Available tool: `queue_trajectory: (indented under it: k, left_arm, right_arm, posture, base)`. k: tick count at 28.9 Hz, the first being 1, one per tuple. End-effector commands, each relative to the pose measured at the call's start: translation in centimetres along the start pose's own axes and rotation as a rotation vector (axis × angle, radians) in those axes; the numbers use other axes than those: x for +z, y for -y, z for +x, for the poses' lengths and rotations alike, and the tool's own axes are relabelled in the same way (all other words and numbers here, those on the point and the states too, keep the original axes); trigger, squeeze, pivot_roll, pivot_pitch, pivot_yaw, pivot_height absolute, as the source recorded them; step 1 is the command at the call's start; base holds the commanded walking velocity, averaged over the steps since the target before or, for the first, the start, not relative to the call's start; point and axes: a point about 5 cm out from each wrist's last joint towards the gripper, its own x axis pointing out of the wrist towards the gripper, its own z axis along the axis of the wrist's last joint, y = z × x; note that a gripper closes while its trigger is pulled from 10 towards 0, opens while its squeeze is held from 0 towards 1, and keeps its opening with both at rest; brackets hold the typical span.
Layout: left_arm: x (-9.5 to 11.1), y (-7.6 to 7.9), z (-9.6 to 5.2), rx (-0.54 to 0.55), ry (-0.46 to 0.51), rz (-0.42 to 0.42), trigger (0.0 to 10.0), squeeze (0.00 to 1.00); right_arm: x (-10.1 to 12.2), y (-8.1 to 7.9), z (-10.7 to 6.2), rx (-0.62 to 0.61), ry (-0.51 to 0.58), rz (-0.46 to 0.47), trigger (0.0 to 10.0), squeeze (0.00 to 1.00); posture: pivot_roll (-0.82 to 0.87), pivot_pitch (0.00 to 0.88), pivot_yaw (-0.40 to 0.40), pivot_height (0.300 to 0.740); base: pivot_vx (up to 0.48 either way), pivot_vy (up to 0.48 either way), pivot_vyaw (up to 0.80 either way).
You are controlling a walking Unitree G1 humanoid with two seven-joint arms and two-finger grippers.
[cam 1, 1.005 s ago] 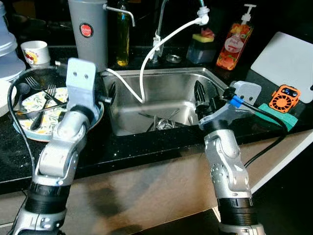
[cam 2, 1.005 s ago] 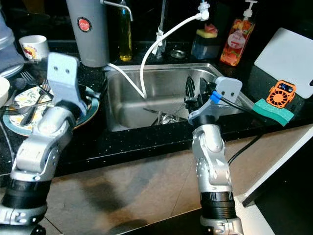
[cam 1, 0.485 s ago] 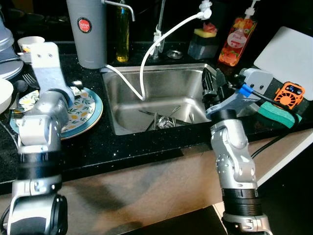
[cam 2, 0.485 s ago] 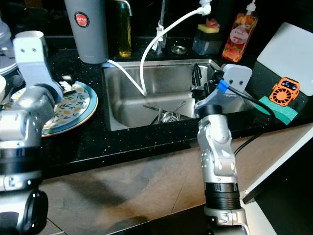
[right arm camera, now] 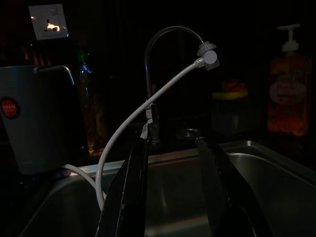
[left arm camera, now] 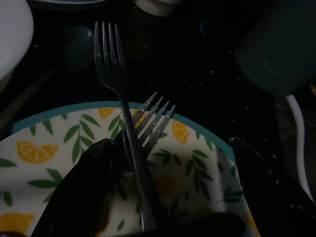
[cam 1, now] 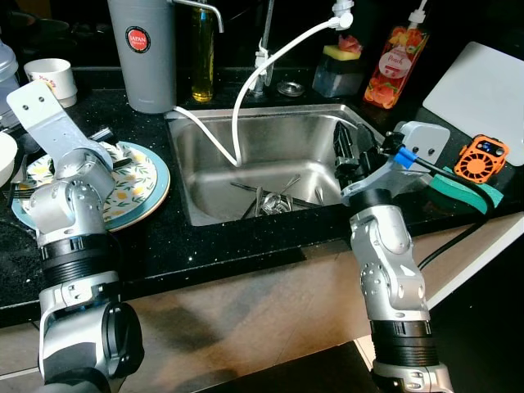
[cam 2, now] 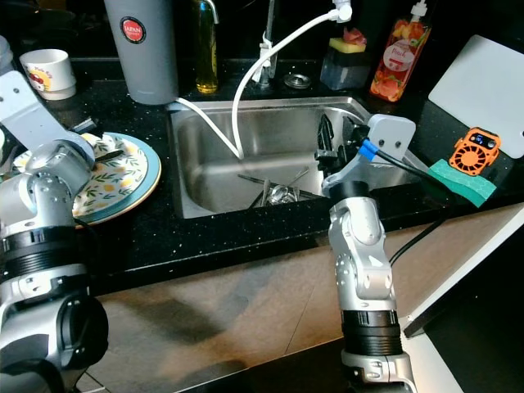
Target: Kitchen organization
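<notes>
Forks [left arm camera: 132, 129], 2 crossed on the plate [left arm camera: 59, 148], were judged light, stiff, slippery; handles suited gripping. Left gripper [left arm camera: 173, 182] was spread above them; right gripper [right arm camera: 170, 187] was held open over the sink [cam 1: 270, 155].

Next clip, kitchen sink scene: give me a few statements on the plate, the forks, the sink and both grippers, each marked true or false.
1. Two forks lie crossed on the lemon-patterned plate. True.
2. The left gripper is closed on a fork. False: its fingers are spread open above the plate.
3. The right gripper holds the white hose. False: its open fingers hold nothing, over the sink.
4. Cutlery lies in the sink bottom. True.
5. The soap bottle lies inside the sink. False: it stands on the counter behind.
</notes>
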Motion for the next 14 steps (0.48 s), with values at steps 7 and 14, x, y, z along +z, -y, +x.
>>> queue_trajectory:
  k: [7,14]
  left_arm:
    - [0.0,-0.4,1.9,0.084,0.03,0.145,10.0,0.0]
    - [0.3,0.0,2.6,0.094,0.035,0.214,9.9,0.0]
  right_arm:
    - [0.1,0.2,0.1,-0.003,0.0,0.001,10.0,0.0]
    - [0.0,0.3,-0.1,-0.01,0.0,-0.002,10.0,0.0]
  posture:
    - [0.05,0.003,-0.083,0.74]
    - [0.04,0.0,-0.068,0.74]
  base:
    - [0.0,0.0,0.0]
    - [0.0,0.0,0.0]
